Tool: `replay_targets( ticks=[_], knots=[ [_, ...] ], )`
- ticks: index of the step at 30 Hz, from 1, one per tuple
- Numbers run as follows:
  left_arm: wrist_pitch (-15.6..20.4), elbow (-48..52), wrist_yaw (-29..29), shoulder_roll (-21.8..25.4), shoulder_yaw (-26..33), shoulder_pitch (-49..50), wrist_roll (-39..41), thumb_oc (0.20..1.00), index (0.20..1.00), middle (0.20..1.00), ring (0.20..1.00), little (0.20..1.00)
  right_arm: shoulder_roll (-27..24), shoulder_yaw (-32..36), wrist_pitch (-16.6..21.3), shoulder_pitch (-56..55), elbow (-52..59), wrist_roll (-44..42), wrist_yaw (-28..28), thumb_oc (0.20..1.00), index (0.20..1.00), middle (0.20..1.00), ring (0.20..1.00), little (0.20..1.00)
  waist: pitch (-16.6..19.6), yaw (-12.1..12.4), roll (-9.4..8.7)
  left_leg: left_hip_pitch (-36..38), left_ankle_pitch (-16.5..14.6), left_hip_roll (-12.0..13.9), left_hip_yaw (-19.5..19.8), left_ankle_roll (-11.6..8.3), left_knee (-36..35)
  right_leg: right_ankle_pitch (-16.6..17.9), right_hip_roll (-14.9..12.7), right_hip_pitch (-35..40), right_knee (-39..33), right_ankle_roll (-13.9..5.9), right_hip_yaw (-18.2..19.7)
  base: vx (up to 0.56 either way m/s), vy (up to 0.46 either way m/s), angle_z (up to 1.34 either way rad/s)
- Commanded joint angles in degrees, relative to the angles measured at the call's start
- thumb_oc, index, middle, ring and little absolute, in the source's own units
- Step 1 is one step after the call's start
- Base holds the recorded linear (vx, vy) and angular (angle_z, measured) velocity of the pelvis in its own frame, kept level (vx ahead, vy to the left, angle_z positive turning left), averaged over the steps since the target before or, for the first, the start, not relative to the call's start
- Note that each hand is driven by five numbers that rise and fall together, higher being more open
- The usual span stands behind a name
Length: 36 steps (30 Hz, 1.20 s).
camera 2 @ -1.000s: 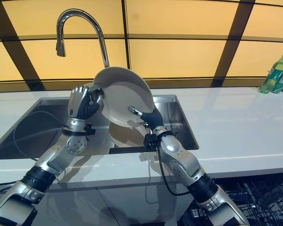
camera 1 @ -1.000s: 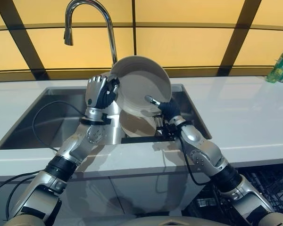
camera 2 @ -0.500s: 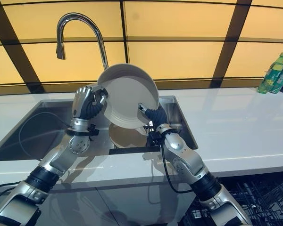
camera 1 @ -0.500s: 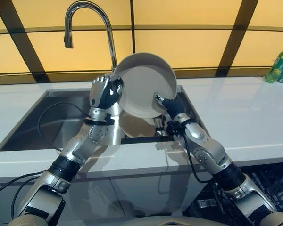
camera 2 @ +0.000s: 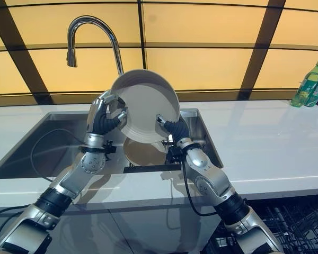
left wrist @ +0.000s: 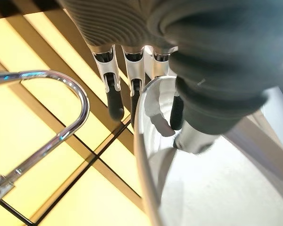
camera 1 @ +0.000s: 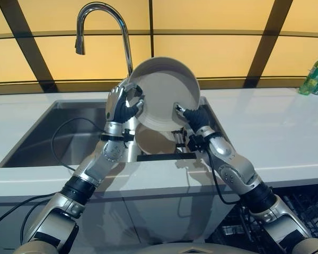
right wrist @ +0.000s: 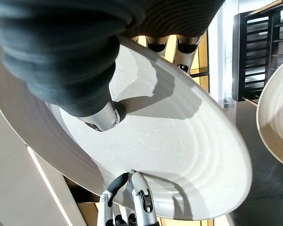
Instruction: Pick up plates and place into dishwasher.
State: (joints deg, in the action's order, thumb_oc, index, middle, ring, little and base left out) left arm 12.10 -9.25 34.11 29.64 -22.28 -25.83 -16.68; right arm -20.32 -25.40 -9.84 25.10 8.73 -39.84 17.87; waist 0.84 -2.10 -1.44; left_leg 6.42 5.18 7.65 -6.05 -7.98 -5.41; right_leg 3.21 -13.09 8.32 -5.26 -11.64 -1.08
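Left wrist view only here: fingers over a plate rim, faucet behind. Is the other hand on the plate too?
Observer: Yes. The right hand pinches the plate at its lower edge, thumb on the inner face, opposite the left hand.
Operator: Anything under it?
Observer: A second plate sits in the sink, right below the held one.
Operator: Dishwasher?
Observer: Its dark wire rack shows low on the robot's right, below the counter.
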Motion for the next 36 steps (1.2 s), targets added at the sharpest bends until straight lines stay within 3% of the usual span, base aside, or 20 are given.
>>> replay_targets(
  ticks=[1,6,16,24,33,36],
  knots=[
    [-0.5,0.48,0.15,0.52,3.68,-5.25,3.75,1.0,1.0,1.0,1.0,1.0,3.8,3.36,4.72,10.94,6.05,1.38,-3.31,0.2,0.2,0.2,0.2,0.2,0.5,1.55,0.14,1.27,-6.9,-1.87,0.32,3.33,1.76,-1.87,2.62,-2.09,2.42,2.84,-5.26,-0.05,-0.024,0.0],
    [-2.93,4.18,1.15,1.67,9.88,-3.96,7.97,1.0,1.0,1.0,1.0,1.0,2.68,5.7,4.17,9.64,7.0,2.68,-3.29,0.2,0.2,0.2,0.2,0.2,0.56,1.67,0.17,1.01,-6.62,-1.57,0.51,3.15,1.8,-1.93,2.68,-2.17,2.48,3.08,-5.74,-0.04,-0.013,0.02],
    [-2.31,7.47,6.76,2.81,20.33,-0.01,14.12,1.0,1.0,1.0,1.0,1.0,-3.06,11.66,4.35,7.71,6.66,10.03,-0.71,0.2,0.2,0.2,0.2,0.2,0.29,1.15,-0.11,0.89,-6.44,-0.92,0.47,2.56,1.89,-1.75,2.6,-2.22,2.16,3.2,-5.6,-0.01,0.002,0.03],
    [-2.53,8.19,7.67,3.95,23.7,0.92,16.15,1.0,1.0,1.0,1.0,1.0,-7.12,17.74,7.09,4.46,6.43,10.93,1.27,0.2,0.2,0.2,0.2,0.2,0.28,-0.68,-0.2,1.33,-6.83,-1.34,-0.28,2.82,1.6,-1.29,2.27,-2.99,2.36,2.76,-4.01,-0.01,0.033,-0.05],
    [-1.15,8.1,3.86,3.69,25.18,3.42,15.7,1.0,1.0,1.0,1.0,1.0,-13.01,27.35,8.54,-3.45,5.37,17.15,3.72,0.2,0.2,0.2,0.2,0.2,-0.3,-3.78,-0.81,1.87,-7.18,-1.88,-2.17,3.61,1.62,-0.38,1.85,-4.44,3.14,1.92,-0.62,0.0,0.048,-0.1],
    [-1.02,7.95,2.43,5.09,26.34,4.8,16.2,1.0,1.0,1.0,1.0,1.0,-15.24,32.62,10.57,-8.53,5.17,18.57,5.38,0.2,0.2,0.2,0.2,0.2,-0.7,-5.51,-0.96,2.28,-7.47,-2.14,-3.38,4.0,1.5,-0.11,1.7,-4.98,3.47,1.39,0.82,-0.01,0.044,-0.16]
  ],
)
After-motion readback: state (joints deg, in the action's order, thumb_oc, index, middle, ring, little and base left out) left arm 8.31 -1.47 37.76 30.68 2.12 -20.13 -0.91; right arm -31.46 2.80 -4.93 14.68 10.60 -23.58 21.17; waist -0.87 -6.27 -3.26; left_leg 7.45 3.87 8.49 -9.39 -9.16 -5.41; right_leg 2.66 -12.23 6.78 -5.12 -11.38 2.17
